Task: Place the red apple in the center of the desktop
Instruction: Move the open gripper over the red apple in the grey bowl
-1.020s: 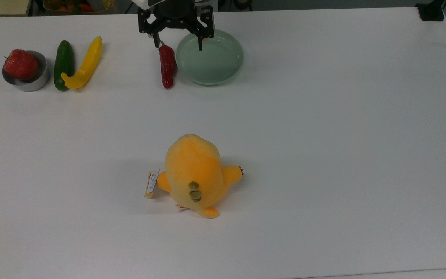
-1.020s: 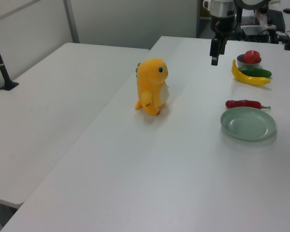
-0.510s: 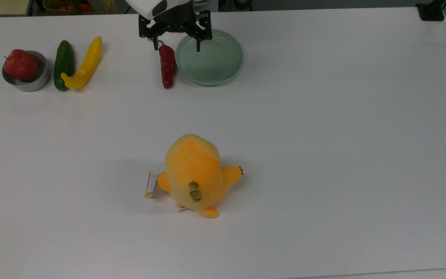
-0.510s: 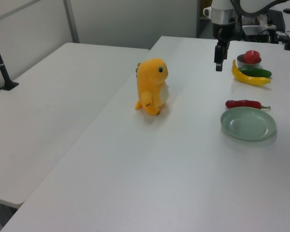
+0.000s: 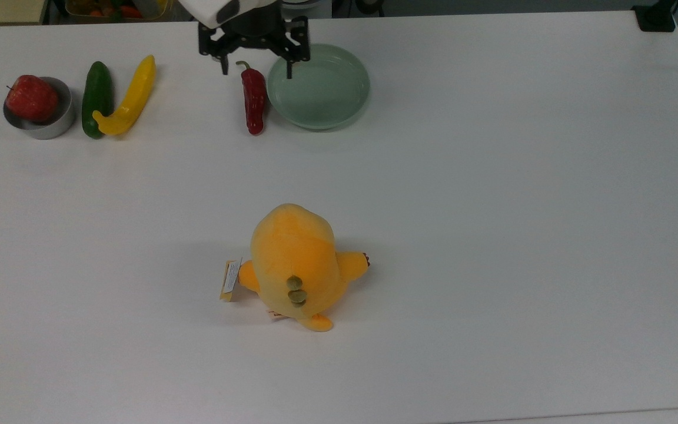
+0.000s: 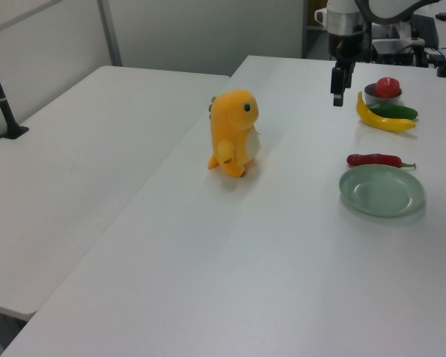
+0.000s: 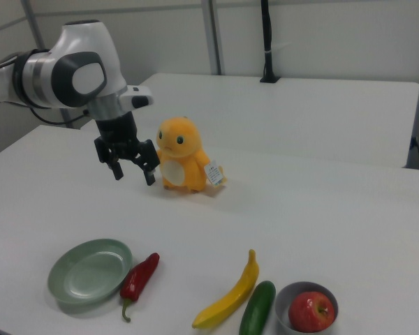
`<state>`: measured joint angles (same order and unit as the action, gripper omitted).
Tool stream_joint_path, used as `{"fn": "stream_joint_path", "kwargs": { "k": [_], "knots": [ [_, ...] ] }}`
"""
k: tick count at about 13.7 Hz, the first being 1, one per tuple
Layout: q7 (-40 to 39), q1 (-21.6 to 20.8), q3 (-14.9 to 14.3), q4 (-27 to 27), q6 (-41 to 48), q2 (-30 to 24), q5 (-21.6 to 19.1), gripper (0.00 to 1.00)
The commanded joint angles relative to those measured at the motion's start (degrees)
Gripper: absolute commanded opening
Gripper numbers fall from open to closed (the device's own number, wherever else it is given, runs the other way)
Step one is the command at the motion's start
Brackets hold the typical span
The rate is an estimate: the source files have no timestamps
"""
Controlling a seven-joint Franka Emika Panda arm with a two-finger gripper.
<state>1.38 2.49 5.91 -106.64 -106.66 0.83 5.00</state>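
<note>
Since the earlier frames the gripper [image 5: 255, 66] has slid toward the top view's left; there its fingers appear on either side of the stem end of the chili [image 5: 254, 100], one still over the plate [image 5: 351, 82]. Its fingers are spread apart and hold nothing; the right view shows it hanging well above the desktop [image 5: 492, 235] with air beneath it [image 7: 133, 171].

Taking the plate as landmark: the chili lies just beside it on the top view's left, close to its rim. Farther that way lie the banana [image 5: 130, 97] and the cucumber [image 5: 96, 99], side by side and touching at their near ends. Beyond them, farthest from the plate, the apple [image 5: 32, 98] sits in a small metal bowl [image 5: 50, 126] near the desktop's edge, well apart from the gripper. In the right view the apple [image 7: 311, 310] shows its stem pointing sideways inside the bowl.

An orange plush [image 5: 295, 262] stands upright below the plate in the top view, near the desktop's middle, a paper tag [image 5: 231, 278] at its side.
</note>
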Motion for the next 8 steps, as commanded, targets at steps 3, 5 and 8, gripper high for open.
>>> {"fn": "stream_joint_path", "kwargs": {
  "k": [3, 5, 8],
  "knots": [
    [-4.9, 1.0, -8.5, -0.1, -0.9, -0.4, 2.6, 1.0],
    [-5.7, 1.7, -11.9, -0.7, -3.1, -0.2, 2.6, 1.0],
    [-5.8, 2.2, -17.9, -0.7, -5.7, 0.0, 2.6, 1.0]
  ]
}}
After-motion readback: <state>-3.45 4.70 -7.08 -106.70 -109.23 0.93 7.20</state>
